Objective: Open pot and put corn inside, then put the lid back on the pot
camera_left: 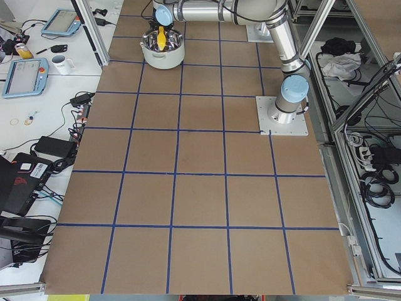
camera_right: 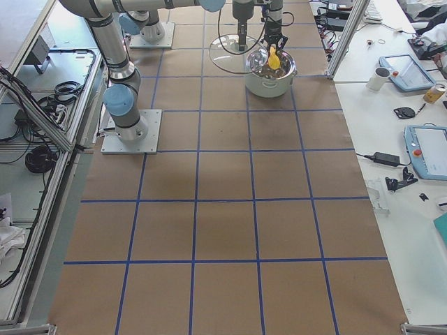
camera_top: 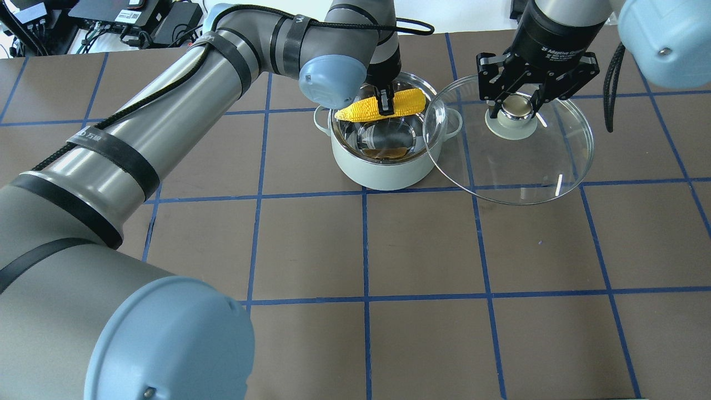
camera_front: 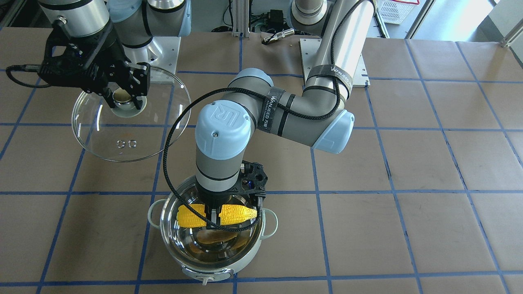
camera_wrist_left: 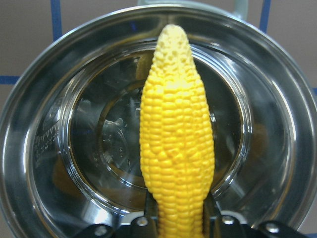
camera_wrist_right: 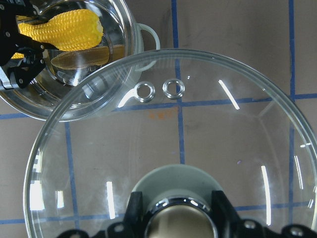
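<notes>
Nearest us stands the round, pale mint-green, steel-lined pot [camera_front: 220, 253], uncovered. Across its mouth we see the yellow toy corn cob [camera_front: 237, 213] held level, the left gripper [camera_front: 213, 216] pinching it near the middle, jaws closed onto it. Farther back, the right gripper [camera_front: 124, 100] has its jaws clamped on the beige-topped knob of the round clear glass lid [camera_front: 135, 130], which is held up off to the side of the pot.

Brown table [camera_top: 422, 250], blue tape grid [camera_top: 365, 250]; white side desk [camera_right: 363, 118], mug [camera_right: 382, 79], tablets [camera_right: 427, 150].

corn [camera_wrist_left: 176, 148] base cut off below, lid [camera_wrist_right: 208, 139] knob cropped, pot [camera_top: 383, 169] rim partly behind lid
</notes>
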`<action>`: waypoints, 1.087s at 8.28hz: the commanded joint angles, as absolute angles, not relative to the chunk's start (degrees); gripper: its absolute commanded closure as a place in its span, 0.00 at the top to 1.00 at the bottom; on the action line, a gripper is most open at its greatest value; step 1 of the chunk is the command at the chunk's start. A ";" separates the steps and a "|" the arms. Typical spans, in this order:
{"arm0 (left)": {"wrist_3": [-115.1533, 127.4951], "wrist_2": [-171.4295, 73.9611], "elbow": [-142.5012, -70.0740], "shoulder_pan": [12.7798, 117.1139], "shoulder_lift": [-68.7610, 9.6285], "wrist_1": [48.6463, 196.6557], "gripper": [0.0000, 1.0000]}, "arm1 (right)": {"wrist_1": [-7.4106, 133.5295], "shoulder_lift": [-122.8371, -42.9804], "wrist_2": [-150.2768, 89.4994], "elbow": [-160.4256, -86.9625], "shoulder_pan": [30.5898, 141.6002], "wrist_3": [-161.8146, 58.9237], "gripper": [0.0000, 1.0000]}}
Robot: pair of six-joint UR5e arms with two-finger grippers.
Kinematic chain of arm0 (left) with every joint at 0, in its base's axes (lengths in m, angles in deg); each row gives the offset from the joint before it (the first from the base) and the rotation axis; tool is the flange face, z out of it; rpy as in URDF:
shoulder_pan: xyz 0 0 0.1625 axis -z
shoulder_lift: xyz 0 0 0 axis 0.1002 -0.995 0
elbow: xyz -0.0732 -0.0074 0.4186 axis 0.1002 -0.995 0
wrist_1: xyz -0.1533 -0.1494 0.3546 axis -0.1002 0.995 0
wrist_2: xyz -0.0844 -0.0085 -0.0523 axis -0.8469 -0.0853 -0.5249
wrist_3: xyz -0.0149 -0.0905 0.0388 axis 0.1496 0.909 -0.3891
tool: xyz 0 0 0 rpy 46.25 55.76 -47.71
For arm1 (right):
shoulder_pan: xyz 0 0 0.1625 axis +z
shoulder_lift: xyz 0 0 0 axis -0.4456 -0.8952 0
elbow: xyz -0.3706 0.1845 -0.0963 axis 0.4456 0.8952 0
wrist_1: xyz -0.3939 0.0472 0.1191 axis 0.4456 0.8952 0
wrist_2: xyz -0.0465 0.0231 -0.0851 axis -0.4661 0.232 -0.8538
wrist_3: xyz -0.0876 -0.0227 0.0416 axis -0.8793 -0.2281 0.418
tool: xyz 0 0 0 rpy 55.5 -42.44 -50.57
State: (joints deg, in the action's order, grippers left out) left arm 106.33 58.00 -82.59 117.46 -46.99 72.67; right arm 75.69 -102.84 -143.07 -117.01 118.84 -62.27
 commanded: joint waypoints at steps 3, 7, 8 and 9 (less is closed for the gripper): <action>106.05 58.14 -84.65 117.46 -47.33 71.85 0.63 | 75.61 -102.84 -143.06 -117.01 118.84 -62.32 0.40; 105.26 60.16 -85.46 117.46 -46.28 66.40 1.00 | 75.96 -102.84 -142.97 -117.01 118.92 -62.32 0.35; 105.35 60.16 -85.37 117.46 -44.88 66.49 1.00 | 75.96 -102.84 -142.97 -117.01 118.92 -62.50 0.35; 105.26 58.51 -85.54 117.37 -42.17 67.79 1.00 | 75.96 -102.84 -143.06 -117.01 118.92 -62.41 0.35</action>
